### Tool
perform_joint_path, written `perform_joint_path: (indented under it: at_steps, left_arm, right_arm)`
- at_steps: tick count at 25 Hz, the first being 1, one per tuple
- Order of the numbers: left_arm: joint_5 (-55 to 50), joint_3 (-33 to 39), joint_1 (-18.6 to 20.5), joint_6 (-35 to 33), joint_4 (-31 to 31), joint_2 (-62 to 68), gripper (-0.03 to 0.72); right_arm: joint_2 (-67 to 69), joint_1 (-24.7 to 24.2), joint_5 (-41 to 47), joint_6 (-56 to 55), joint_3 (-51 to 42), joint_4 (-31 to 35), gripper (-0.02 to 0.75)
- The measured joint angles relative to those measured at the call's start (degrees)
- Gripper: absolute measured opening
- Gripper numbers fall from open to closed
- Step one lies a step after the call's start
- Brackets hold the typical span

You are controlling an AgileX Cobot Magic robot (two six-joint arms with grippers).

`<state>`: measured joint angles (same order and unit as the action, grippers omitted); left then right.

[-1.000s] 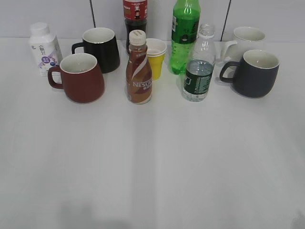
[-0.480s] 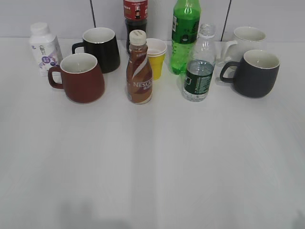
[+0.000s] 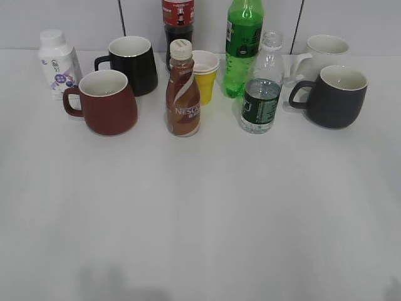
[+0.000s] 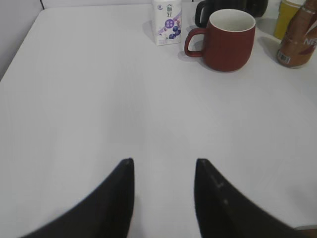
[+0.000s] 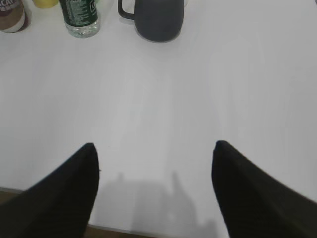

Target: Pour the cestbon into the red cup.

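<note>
A: What's nearest the cameras?

B: Both claws, high over the bare front of the white desk (image 3: 200, 219). The left claw (image 4: 163, 166) has its two dark fingers spread with nothing between them. The right claw (image 5: 154, 148) is spread wider, also holding nothing. Neither shows in the exterior view.

A: And past them?

B: A front row of things. The red cup (image 3: 108, 102) stands upright at the left, handle pointing left, white inside showing. Right of it stands a brown Nescafe bottle (image 3: 182, 91), capped. Further right stands the cestbon (image 3: 261, 84), upright with its dark green label; whether it has a cap, I cannot tell. A dark grey mug (image 3: 333, 96) stands at the far right, handle toward the cestbon.

A: So the bottle and the cup are apart?

B: Well apart, with the Nescafe bottle between them.

A: Behind those?

B: A white bottle (image 3: 57, 63) at far left, a black mug (image 3: 132, 64) just behind the red cup, a yellow paper cup (image 3: 205, 76), a tall green bottle (image 3: 242, 47) just behind the cestbon, a dark bottle with a red label (image 3: 178, 17), and a white mug (image 3: 322, 52).
</note>
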<state>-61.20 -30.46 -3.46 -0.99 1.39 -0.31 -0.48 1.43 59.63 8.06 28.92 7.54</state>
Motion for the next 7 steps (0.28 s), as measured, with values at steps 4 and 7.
perform_joint_path:
  at_steps: [4,7]
  left_arm:
    - [0.0,0.0,0.0,0.0,0.0,0.0,0.309]
    - [0.0,0.0,0.0,0.0,0.0,0.0,0.309]
  right_arm:
    - [0.0,0.0,0.0,0.0,0.0,0.0,0.534]
    - [0.0,0.0,0.0,0.0,0.0,0.0,0.534]
